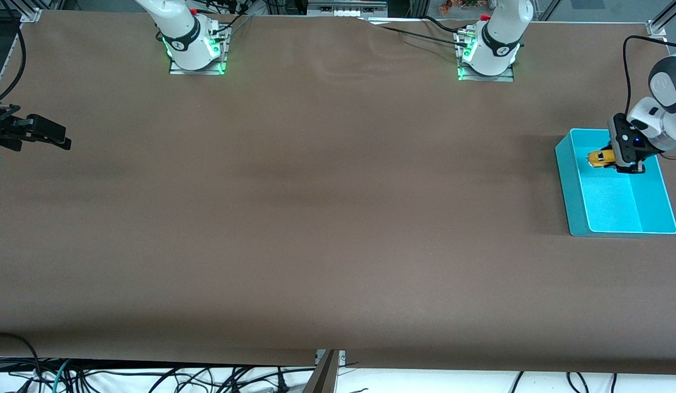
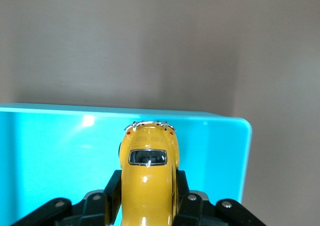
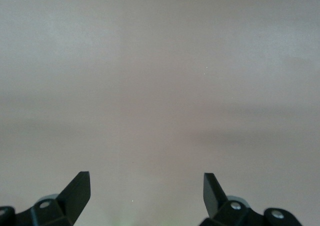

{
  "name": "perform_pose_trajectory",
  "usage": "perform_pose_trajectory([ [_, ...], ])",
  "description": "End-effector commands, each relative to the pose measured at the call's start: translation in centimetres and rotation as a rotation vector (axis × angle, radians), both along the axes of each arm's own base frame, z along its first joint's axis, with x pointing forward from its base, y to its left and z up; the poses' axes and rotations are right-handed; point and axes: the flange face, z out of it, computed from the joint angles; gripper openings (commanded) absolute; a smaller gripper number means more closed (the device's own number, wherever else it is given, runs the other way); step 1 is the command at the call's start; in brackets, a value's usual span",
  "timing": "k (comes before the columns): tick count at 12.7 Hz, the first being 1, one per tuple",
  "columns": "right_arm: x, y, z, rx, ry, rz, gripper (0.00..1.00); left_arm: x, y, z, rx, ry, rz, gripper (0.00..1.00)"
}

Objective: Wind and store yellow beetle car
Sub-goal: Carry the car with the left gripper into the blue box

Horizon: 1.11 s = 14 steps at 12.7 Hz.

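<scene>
L gripper reaches in from the table's L-arm end and hangs over the cyan bin, at about its 12 o'clock end, fingers clamped on both flanks of the yellow beetle car. Car's held up above the bin floor. W/ nothing else visible in the bin.

R gripper waits at the R-arm end over bare tabletop, fingers spread wide, nothing between them.

White rounded arms, black grippers (silver screws), green-lit bases, black cables.
</scene>
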Motion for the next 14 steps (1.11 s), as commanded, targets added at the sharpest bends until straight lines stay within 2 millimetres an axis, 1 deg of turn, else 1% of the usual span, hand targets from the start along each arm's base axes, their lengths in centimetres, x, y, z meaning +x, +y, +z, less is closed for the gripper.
perform_pose_trajectory([
  [1,-0.2,-0.1,0.2,0.012,-0.007,-0.004,1.00,-1.4,2.7,-4.7,-0.025,0.066,-0.120,0.00],
  [2,-0.2,-0.2,0.2,0.012,-0.007,-0.006,1.00,-2.1,3.9,-6.1,-0.033,0.079,-0.114,0.00],
  [3,-0.2,-0.1,0.2,0.012,-0.007,-0.004,1.00,-2.4,4.1,-7.0,-0.037,0.094,-0.115,0.00],
  [5,-0.2,-0.2,0.2,0.012,-0.007,-0.006,1.00,-2.8,5.3,-8.0,-0.018,0.084,-0.109,0.00],
  [6,-0.2,-0.2,0.2,0.012,-0.007,-0.006,1.00,-2.8,5.4,-8.7,-0.016,0.083,-0.110,0.02],
  [7,-0.2,-0.2,0.2,0.012,-0.007,-0.006,1.00,-2.9,5.7,-9.7,-0.015,0.084,-0.108,0.07],
  [8,-0.1,-0.2,0.1,0.012,-0.005,-0.006,1.00,-3.0,6.0,-10.7,-0.010,0.078,-0.101,0.10],
  [9,-0.2,-0.2,0.2,0.012,-0.007,-0.006,1.00,-2.9,6.1,-11.4,-0.010,0.077,-0.098,0.15],
  [11,-0.1,-0.2,0.1,0.012,-0.005,-0.006,1.00,-3.0,6.2,-12.5,-0.012,0.080,-0.087,0.37],
  [12,-0.2,-0.1,0.2,0.012,-0.007,-0.004,1.00,-3.0,6.1,-12.8,-0.015,0.085,-0.084,0.53],
  [14,-0.2,-0.3,0.2,0.012,-0.007,-0.007,1.00,-3.1,6.0,-13.0,-0.018,0.090,-0.082,0.93],
])
